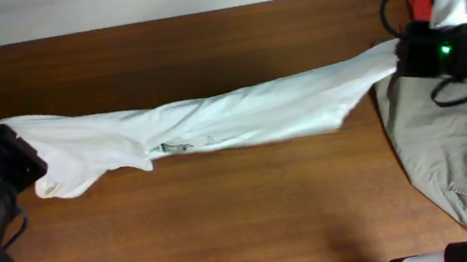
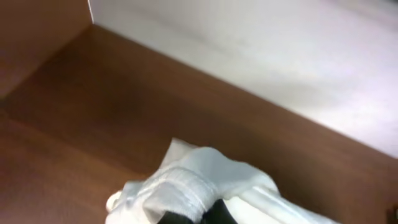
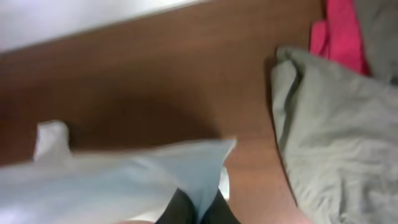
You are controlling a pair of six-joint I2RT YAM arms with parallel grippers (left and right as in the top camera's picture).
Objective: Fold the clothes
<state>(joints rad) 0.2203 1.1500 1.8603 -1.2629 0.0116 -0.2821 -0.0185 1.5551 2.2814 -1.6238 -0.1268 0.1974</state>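
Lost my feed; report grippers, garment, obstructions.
Left gripper shut on white cloth garment; right gripper likewise. Garment stretched across wooden table. Grey-beige fabric heap beside right gripper.

overhead is bright and even, light falling softly from above, and the white garment (image 1: 232, 118) runs close to blown out, folds barely reading. a broad soft shadow lies beyond its upper edge on the wooden table (image 1: 229, 231), and a small green glare (image 1: 445, 50) pricks the right side. left wrist view is smeared and soft, pale wall (image 2: 280, 43) washed out. right wrist view is blurrier yet: grey cloth (image 3: 336, 143) and pink fabric (image 3: 342, 31) both fuzzy-edged, tabletop dim.
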